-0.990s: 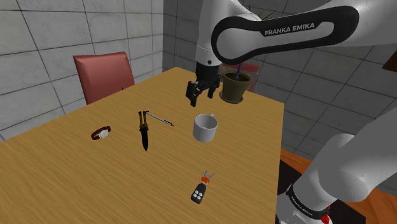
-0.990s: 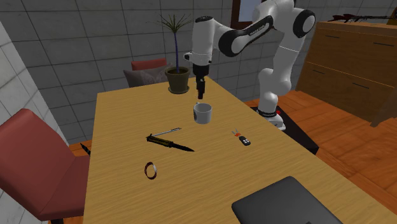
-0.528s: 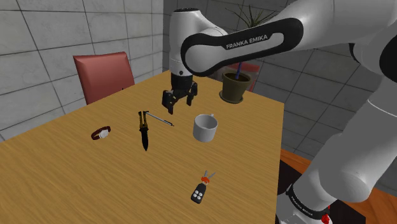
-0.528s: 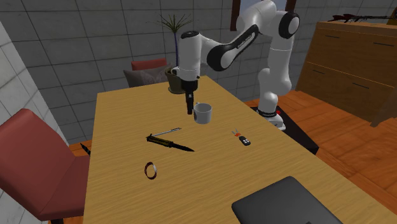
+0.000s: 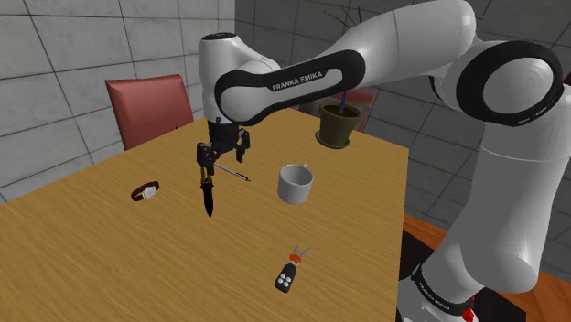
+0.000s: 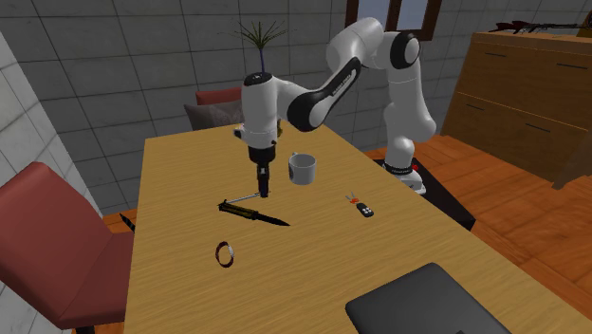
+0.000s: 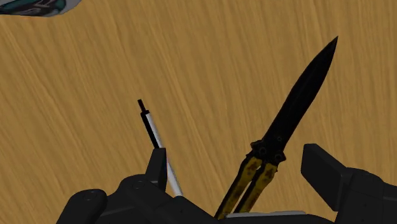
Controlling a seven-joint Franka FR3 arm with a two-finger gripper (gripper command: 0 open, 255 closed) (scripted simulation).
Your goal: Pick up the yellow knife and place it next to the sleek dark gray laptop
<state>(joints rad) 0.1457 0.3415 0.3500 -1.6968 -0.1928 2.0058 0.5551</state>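
Note:
The knife (image 5: 208,190) lies flat on the wooden table (image 5: 110,265); it has a black blade (image 7: 306,88) and a yellow-and-black split handle (image 7: 255,184). My gripper (image 5: 213,162) hovers just above the handle end, fingers (image 7: 325,168) open. In the wrist view the handle sits between the two fingers without being touched. In the second exterior view the gripper (image 6: 264,187) hangs over the knife (image 6: 254,213). The dark grey laptop (image 6: 427,304) lies shut at the table's near end in that view, far from the knife.
A thin pen (image 5: 233,173) lies right beside the knife handle, under one finger (image 7: 158,165). A white mug (image 5: 295,183), a wristwatch (image 5: 145,192), a key fob (image 5: 287,274) and a potted plant (image 5: 338,125) also stand on the table. Red chairs (image 5: 149,106) flank it.
The arm has swung from beside the plant pot, past the mug, towards the shoulder view's left and has come down over the knife handle. The fingers stay open; nothing on the table has moved.

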